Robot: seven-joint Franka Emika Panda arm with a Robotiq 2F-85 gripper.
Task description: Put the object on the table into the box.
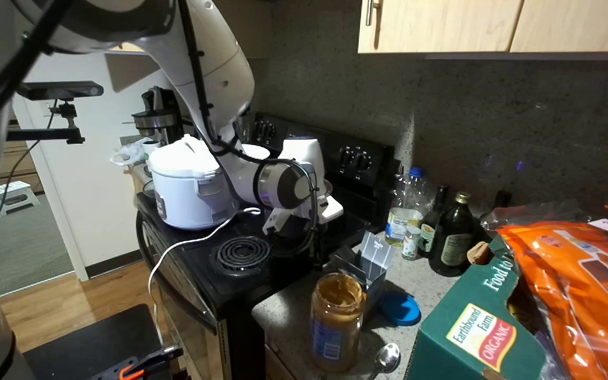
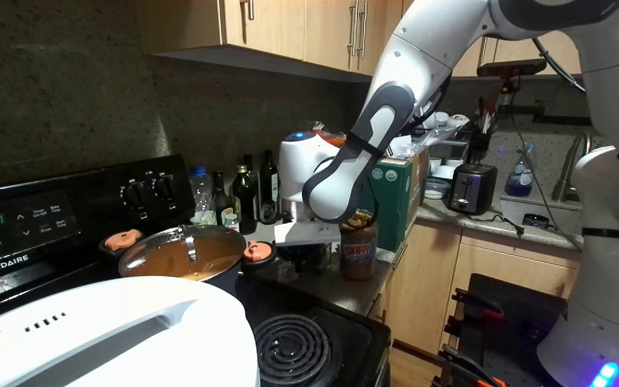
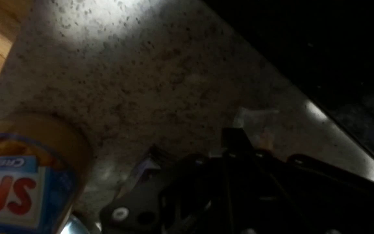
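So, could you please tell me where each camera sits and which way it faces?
Exterior view: by the green box on the counter, facing the stove; arm at left.
Exterior view: behind the white cooker, facing counter and toaster; arm and lit base at right.
Wrist view: on the arm, looking down at counter and stove edge; claw at the bottom.
Both exterior views share arm, stove, green box and peanut butter jar, from roughly opposite ends.
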